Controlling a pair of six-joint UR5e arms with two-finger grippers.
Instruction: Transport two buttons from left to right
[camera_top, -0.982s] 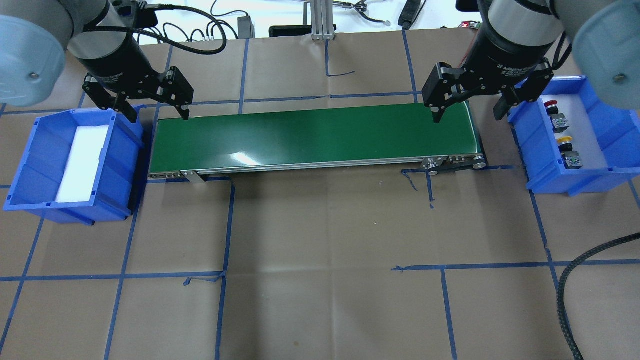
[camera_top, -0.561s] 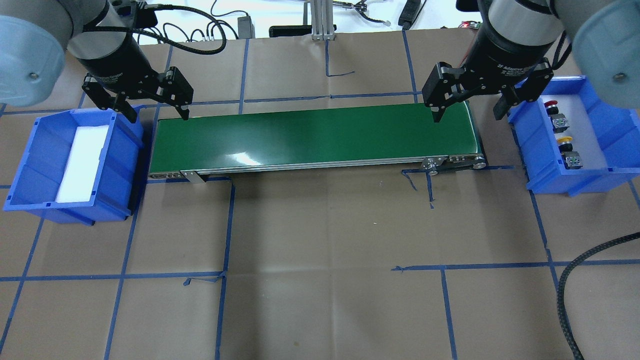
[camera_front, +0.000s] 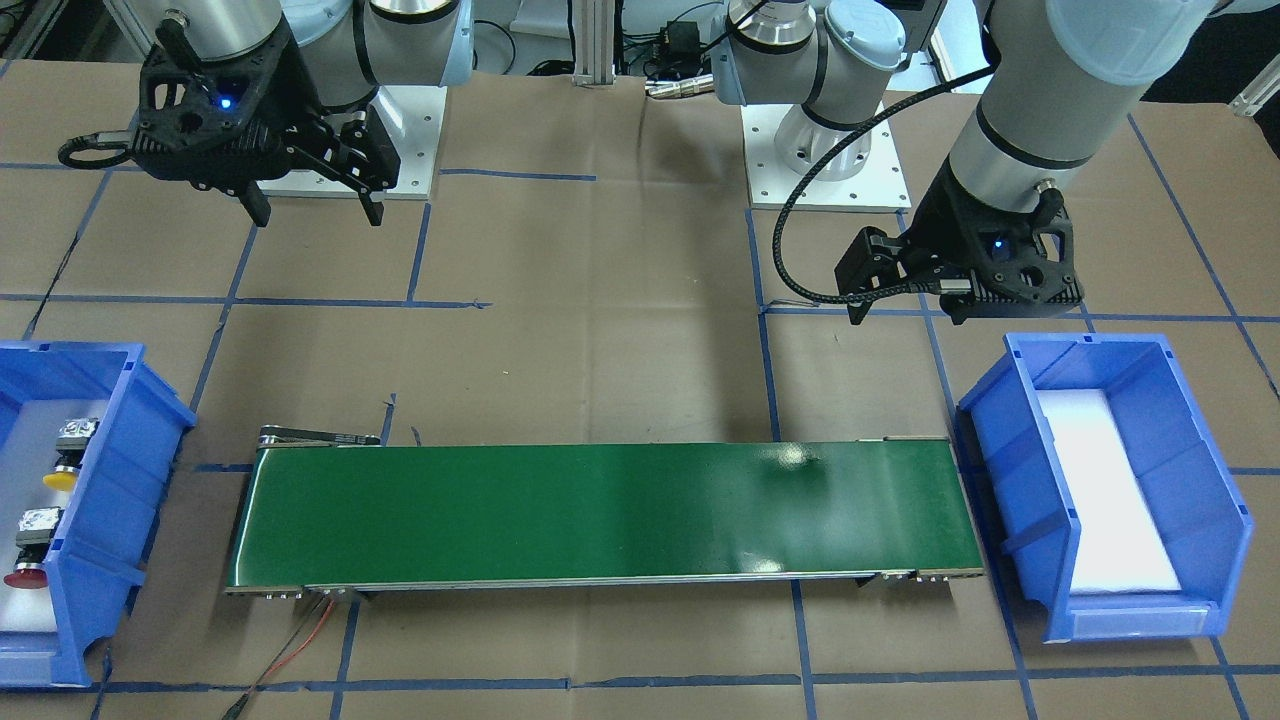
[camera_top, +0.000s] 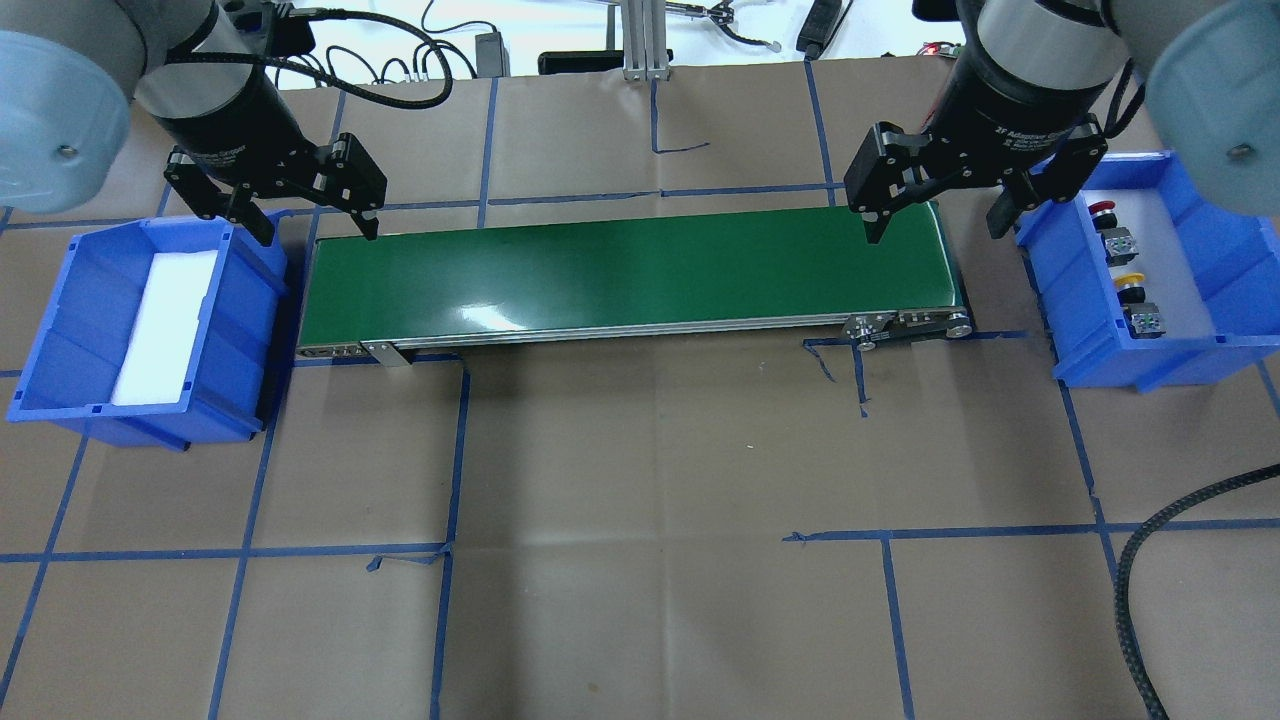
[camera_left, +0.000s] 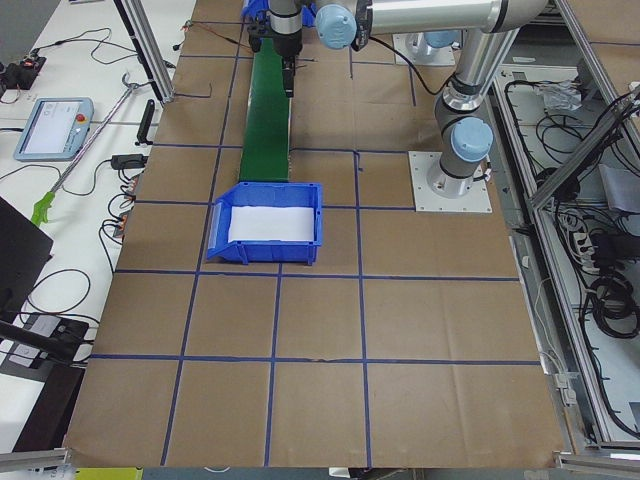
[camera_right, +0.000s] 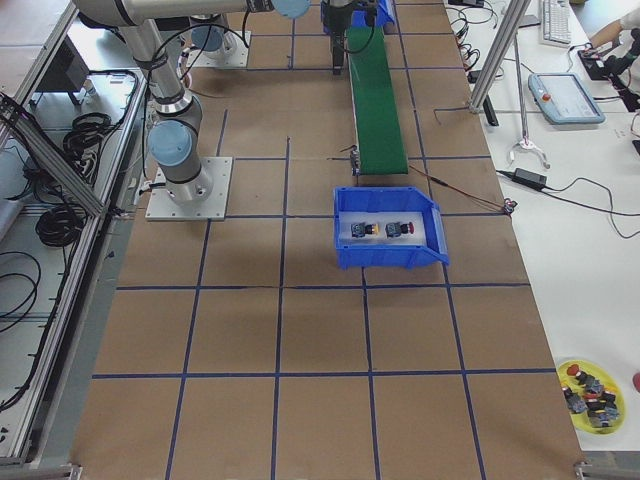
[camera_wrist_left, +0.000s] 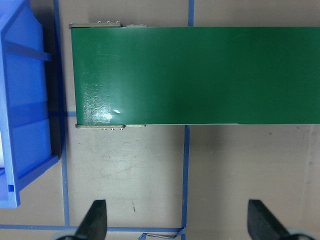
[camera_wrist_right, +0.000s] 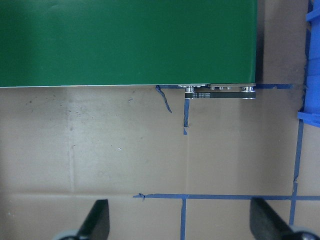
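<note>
Cropped bin (camera_front: 130, 470) holds yellow button (camera_front: 68, 455), red button (camera_front: 32, 548).

Green conveyor (camera_top: 630, 270) between left bin (camera_top: 70, 320), right bin (camera_top: 1150, 362); taped brown table (camera_top: 650, 480).

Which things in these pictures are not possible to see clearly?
Red button and yellow button: markings too small, overhead view.
Right bin: cut off by the left edge, front-facing view.
Left bin: inside cut off by the edge, left wrist view.
Yellow dish of parts: too small, exterior right view.
</note>
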